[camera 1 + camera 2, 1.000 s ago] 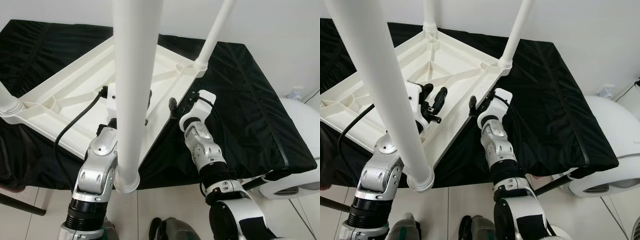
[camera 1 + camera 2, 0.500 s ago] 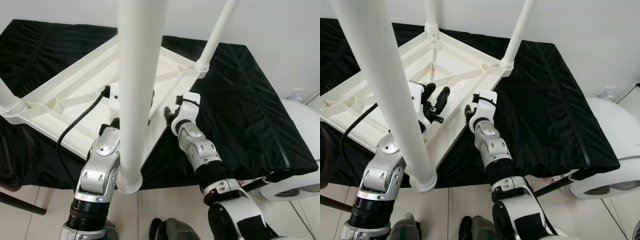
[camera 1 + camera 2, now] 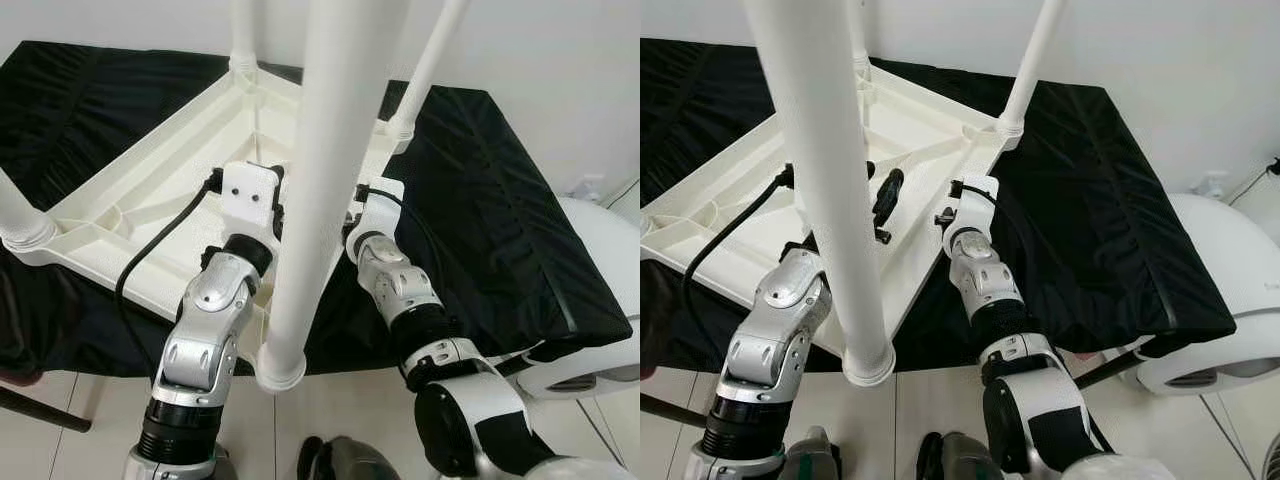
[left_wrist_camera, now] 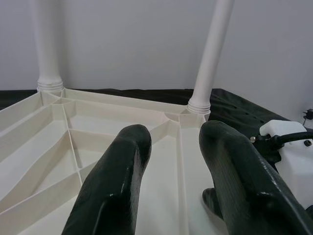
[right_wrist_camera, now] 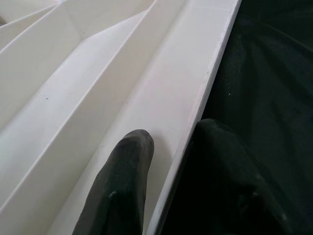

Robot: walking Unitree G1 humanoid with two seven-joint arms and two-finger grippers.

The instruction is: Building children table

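The white children's table (image 3: 150, 180) is seen upside down on the black-draped counter (image 3: 500, 200), occupying the upper left and centre of the head views, its ribbed underside facing up so that the legs can be fitted into the corner sockets. Four legs are seen standing in place: one near leg (image 3: 320, 190) crossing the centre of the frame, one far leg (image 3: 425, 70) at the upper right, another (image 3: 242, 30) at the top centre, and a stub (image 3: 18, 215) at the left edge.

The right claw (image 5: 168, 161) is placed astride the table's right rim (image 5: 210, 93), one finger (image 5: 122, 181) on the inner white face and the other on the outer side over the black cloth; it appears open around the rim, probably to steady or shift the tabletop. The left claw (image 4: 171, 161) is held released above the ribbed underside near the centre of the frame, its fingers (image 4: 117, 181) apart and nothing between them.

Compared with a second earlier, the right claw has been brought from just off the rim onto it. The near leg is now drawn further right in the frame and the far corner socket is uncovered, a change owed at least partly to movement of the table. The left arm has been advanced slightly over the tabletop.
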